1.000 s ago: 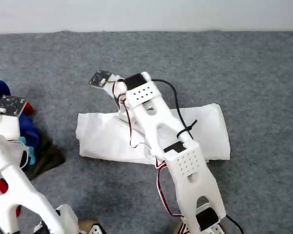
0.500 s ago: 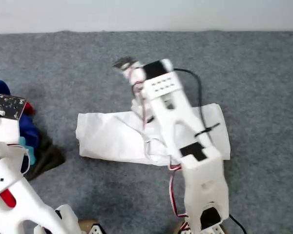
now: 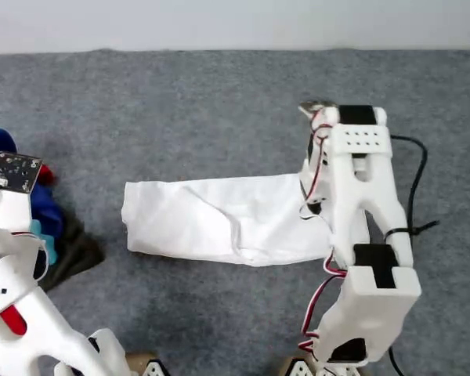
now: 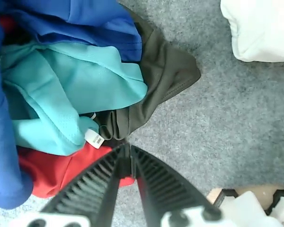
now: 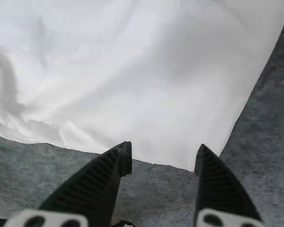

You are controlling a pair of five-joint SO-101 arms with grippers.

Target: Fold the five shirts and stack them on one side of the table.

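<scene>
We have the white shirt [image 3: 219, 219] lying flat in the middle of the grey table [image 3: 219, 102]. It looks already folded into a long band, with soft creases across it. Our right gripper [image 5: 163, 153] hangs raised above this shirt, near the end on the right arm's side. Its jaws are spread wide and the shirt's edge shows between them. We judge it is lined up to take that end for the next fold.

Off the white shirt's other end, a little apart, lies the crumpled heap of the other four: blue shirt [image 4: 75, 19], teal shirt [image 4: 61, 90], dark shirt [image 4: 161, 75] and red shirt [image 4: 61, 175]. Our left gripper [image 4: 128, 150] hovers over that heap with its jaws pressed together on nothing. We take it to be parked well off the white shirt so the right arm has room. Nothing is stacked yet, so most of the work remains.
</scene>
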